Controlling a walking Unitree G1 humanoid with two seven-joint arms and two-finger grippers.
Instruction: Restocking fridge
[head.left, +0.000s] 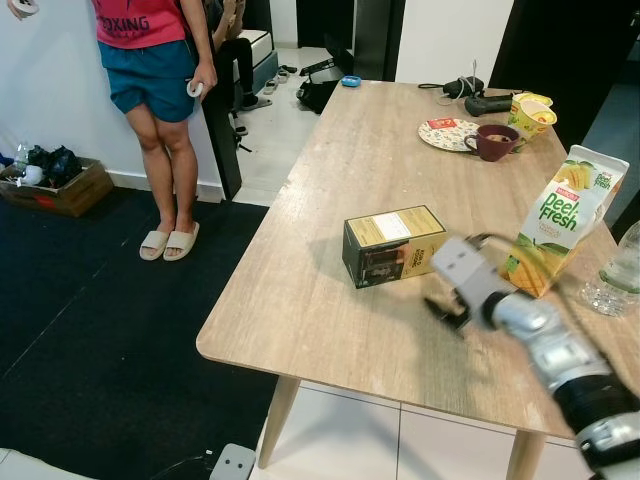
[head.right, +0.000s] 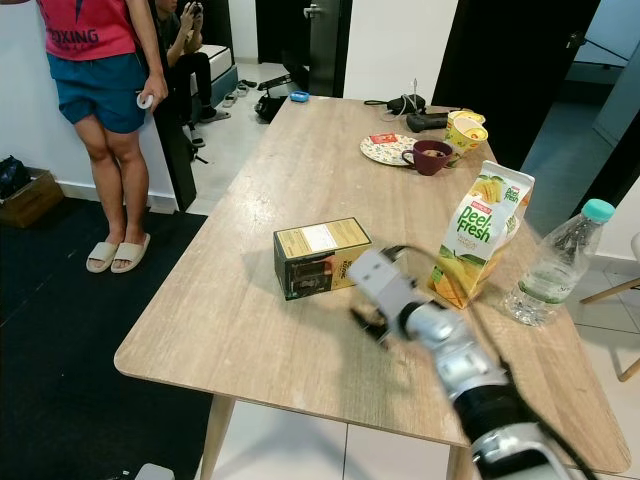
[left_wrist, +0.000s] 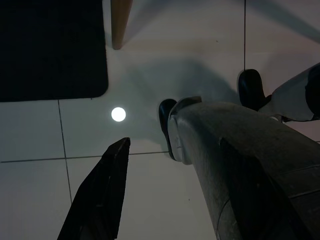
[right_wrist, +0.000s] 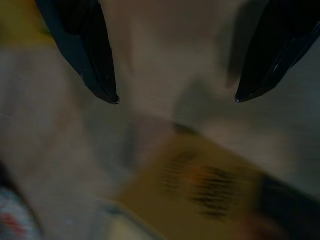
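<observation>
A dark green and yellow box (head.left: 393, 245) lies on its side near the middle of the wooden table (head.left: 300, 310). A Peel Fresh mango juice carton (head.left: 568, 220) stands upright to its right. My right gripper (head.left: 445, 308) hovers low over the table just in front of the box and left of the carton; in the right wrist view its fingers (right_wrist: 97, 65) are spread wide with nothing between them, and the box (right_wrist: 210, 185) is blurred beyond them. My left gripper (left_wrist: 150, 200) hangs beside my leg above the tiled floor, fingers apart.
A clear water bottle (head.right: 553, 265) stands right of the carton. A plate (head.left: 447, 133), dark mug (head.left: 492, 142) and yellow cups (head.left: 531, 112) sit at the far end. A person (head.left: 155, 110) in sandals stands left of the table; another sits behind.
</observation>
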